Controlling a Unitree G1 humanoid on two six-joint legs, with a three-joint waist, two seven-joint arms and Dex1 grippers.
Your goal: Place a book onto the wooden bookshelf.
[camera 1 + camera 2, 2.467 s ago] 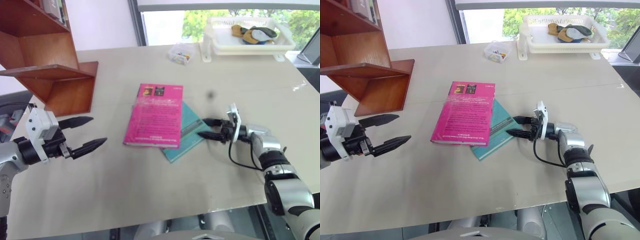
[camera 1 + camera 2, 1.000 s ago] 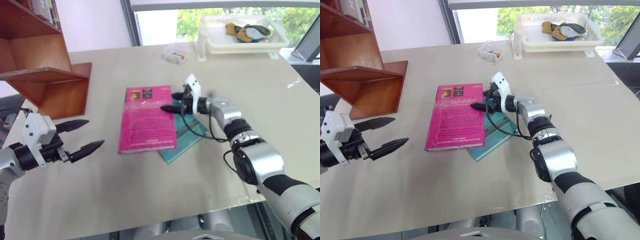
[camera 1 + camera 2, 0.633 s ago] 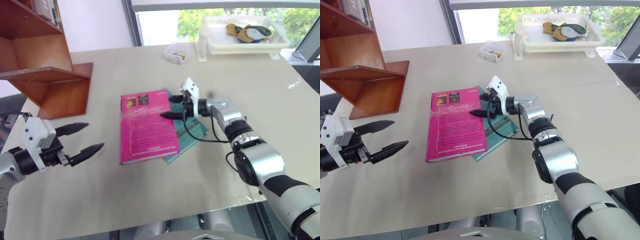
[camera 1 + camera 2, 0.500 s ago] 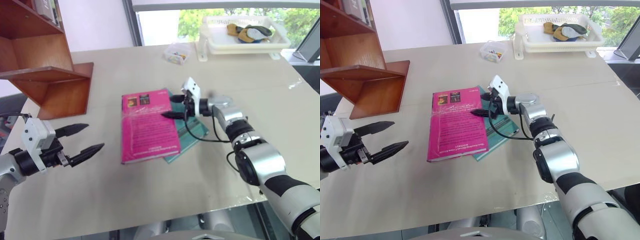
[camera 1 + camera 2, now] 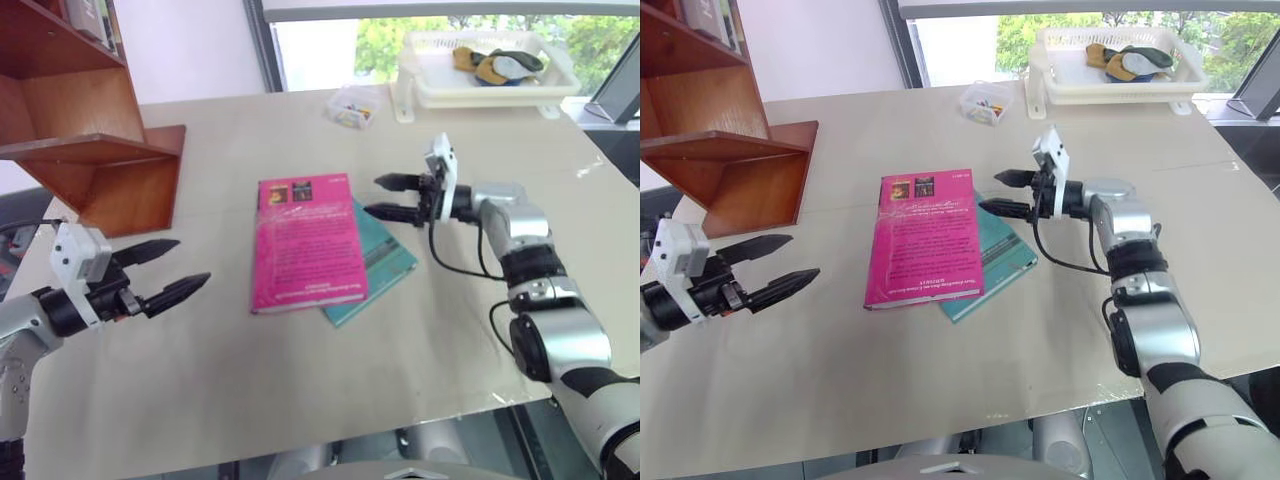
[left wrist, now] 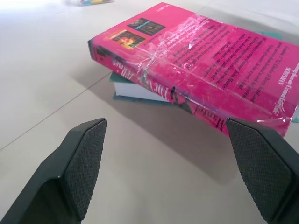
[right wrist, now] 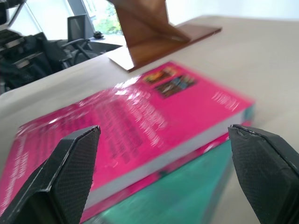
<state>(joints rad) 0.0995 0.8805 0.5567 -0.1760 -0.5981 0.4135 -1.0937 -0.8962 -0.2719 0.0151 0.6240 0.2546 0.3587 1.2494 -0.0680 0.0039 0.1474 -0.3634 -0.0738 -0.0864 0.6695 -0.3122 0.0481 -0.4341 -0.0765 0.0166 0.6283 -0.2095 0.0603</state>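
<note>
Two books lay stacked near the middle of the pale beige table (image 5: 300, 400): the bright pink glossy paperback book (image 5: 307, 245) rested face-down on top of a thinner teal book (image 5: 385, 255), covering most of it, so that the teal cover showed past the pink book's edge on the side toward my right arm. My right gripper (image 5: 385, 197) hovered just beside that edge of the pink book, apart from it, its two black fingers spread and holding nothing. My left gripper (image 5: 172, 268) hung well apart from the pink book on the opposite side, fingers wide and empty, pointing toward the book's spine. Beyond my left gripper, the reddish-brown wooden bookshelf (image 5: 95, 150) with slanted boards stood at the table's edge, well apart from the pink book. On the far side of the table from the pink book sat a small clear plastic box (image 5: 352, 106) and a white plastic basket (image 5: 480, 90) holding some cloth items.
</note>
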